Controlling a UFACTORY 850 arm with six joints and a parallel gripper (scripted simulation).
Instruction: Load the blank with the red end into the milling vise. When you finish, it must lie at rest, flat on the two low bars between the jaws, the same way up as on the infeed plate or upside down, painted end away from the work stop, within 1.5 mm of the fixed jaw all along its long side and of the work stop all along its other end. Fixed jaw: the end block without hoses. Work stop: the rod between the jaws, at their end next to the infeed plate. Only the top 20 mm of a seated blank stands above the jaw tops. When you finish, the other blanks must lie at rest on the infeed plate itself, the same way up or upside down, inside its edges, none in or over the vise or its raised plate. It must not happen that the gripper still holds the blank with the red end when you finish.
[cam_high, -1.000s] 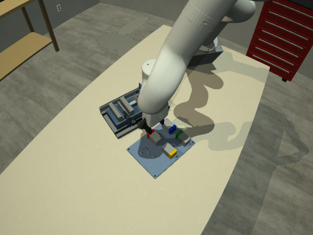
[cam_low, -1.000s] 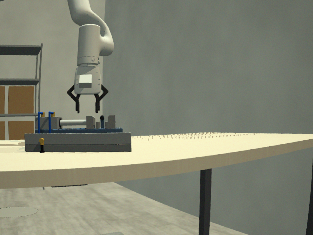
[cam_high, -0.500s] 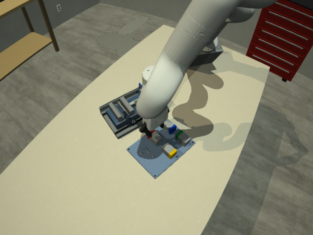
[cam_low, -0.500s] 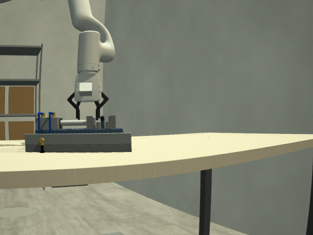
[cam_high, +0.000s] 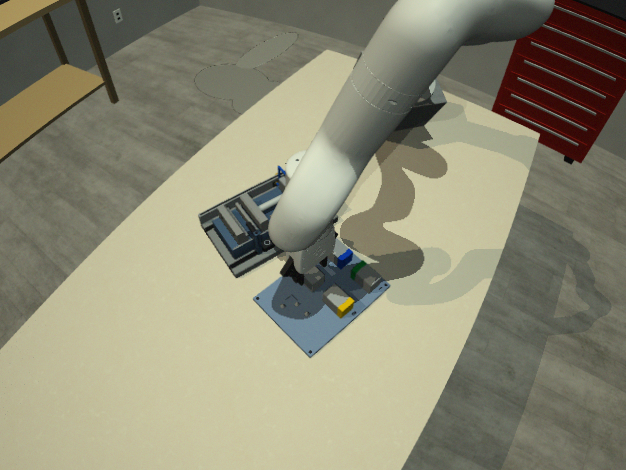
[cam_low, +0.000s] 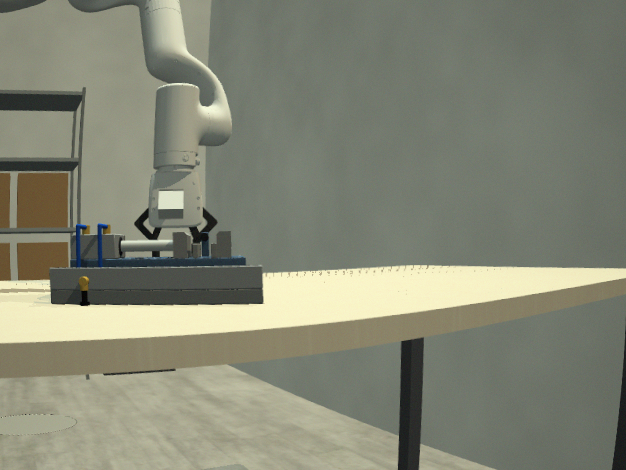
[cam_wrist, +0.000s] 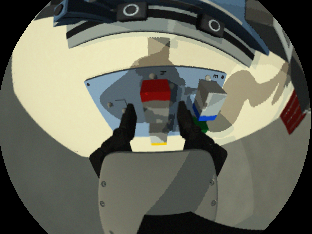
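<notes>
The red-ended blank (cam_high: 314, 279) (cam_wrist: 156, 111) lies on the blue infeed plate (cam_high: 309, 338) (cam_wrist: 98, 89). Its red end shows in the wrist view, facing the vise; a finger hides it in the top view. My gripper (cam_wrist: 156, 109) is open, pointing down, low over the plate, with one finger on each long side of this blank. Gaps show beside the blank in the wrist view; contact is not visible. The vise's fixed jaw (cam_high: 231, 222) (cam_low: 224, 244) and moving jaw (cam_high: 253, 210) (cam_low: 181, 245) stand apart, with no blank visible between them. The work stop (cam_low: 204, 244) stands near the fixed jaw in the exterior view.
On the plate, the yellow-ended blank (cam_high: 338, 301) lies beyond the red one's other end. The blue-ended (cam_high: 344, 259) (cam_wrist: 212, 101) and green-ended (cam_high: 366, 276) blanks lie to one side. Small pegs (cam_high: 296, 304) stand on the plate's other side. The vise's raised grey base (cam_low: 156, 284) borders the infeed area.
</notes>
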